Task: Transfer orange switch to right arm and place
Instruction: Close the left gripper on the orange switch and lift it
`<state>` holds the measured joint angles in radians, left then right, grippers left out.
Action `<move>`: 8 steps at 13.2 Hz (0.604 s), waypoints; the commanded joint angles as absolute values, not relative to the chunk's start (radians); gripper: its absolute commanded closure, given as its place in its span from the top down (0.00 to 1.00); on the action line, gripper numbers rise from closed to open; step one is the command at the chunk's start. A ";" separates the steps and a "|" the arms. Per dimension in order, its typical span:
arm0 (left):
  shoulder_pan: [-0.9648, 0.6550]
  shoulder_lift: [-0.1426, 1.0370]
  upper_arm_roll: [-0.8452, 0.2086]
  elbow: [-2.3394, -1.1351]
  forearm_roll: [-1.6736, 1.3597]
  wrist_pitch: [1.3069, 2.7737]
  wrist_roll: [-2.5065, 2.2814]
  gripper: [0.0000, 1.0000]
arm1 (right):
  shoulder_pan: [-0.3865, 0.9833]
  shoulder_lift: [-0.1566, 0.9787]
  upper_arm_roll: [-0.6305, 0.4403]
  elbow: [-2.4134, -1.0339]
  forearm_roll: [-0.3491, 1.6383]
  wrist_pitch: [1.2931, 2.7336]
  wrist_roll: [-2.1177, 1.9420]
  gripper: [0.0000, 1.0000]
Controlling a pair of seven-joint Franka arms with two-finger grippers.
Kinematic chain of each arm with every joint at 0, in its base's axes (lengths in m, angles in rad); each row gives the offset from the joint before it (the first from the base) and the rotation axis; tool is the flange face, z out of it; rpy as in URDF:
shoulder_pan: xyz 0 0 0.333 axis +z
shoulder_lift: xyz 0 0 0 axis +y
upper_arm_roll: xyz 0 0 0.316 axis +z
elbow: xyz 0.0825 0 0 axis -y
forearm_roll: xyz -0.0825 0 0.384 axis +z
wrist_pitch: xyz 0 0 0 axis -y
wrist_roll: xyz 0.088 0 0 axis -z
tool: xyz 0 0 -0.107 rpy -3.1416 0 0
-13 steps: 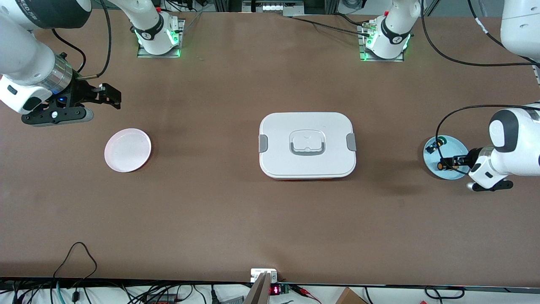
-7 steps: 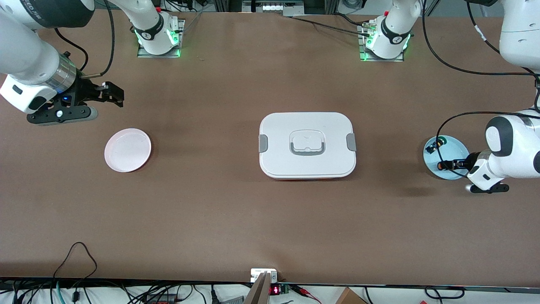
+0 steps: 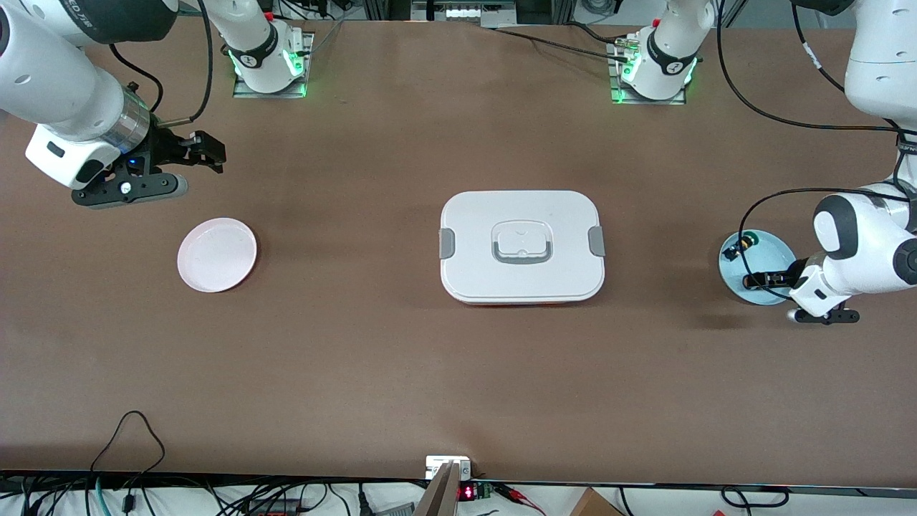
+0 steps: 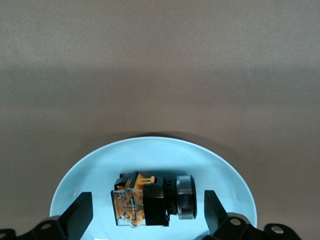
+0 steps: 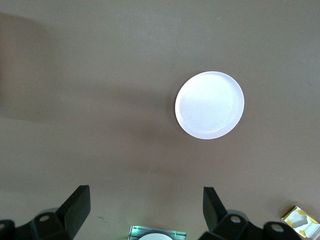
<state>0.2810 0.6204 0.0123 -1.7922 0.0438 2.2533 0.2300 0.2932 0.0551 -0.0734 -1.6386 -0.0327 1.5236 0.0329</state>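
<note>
Left gripper (image 4: 145, 220) straddles the orange switch (image 4: 150, 200), jaws apart, nothing gripped.
On the blue plate (image 4: 100, 165) your switch lies between the fingers, long axis across the gap. Right gripper (image 3: 208, 152) waits unclenched above the table, well apart from that plate, pink plate (image 3: 216, 254) nearby.

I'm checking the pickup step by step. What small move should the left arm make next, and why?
Probably close the jaws on the orange switch. The left gripper is down at the blue plate, its open jaws on either side of the switch, which lies on its side between them, not yet gripped. The right gripper waits open above the table near the pink plate.
</note>
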 commanded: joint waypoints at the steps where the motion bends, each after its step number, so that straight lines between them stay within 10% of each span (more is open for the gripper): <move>1: 0.298 0.633 0.003 -1.813 0.057 2.292 0.245 0.97 | 0.291 0.054 -0.080 -1.628 -0.015 1.500 0.031 1.00; 8: 0.298 0.626 -0.005 -1.838 0.055 2.284 0.245 0.92 | 0.290 0.060 -0.081 -1.628 0.113 1.450 0.028 1.00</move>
<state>0.2854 0.6330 0.0066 -1.8157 0.0438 2.2766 0.2302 0.2917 0.0593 -0.0766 -1.6387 0.0718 1.4829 0.0325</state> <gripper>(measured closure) 0.040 0.000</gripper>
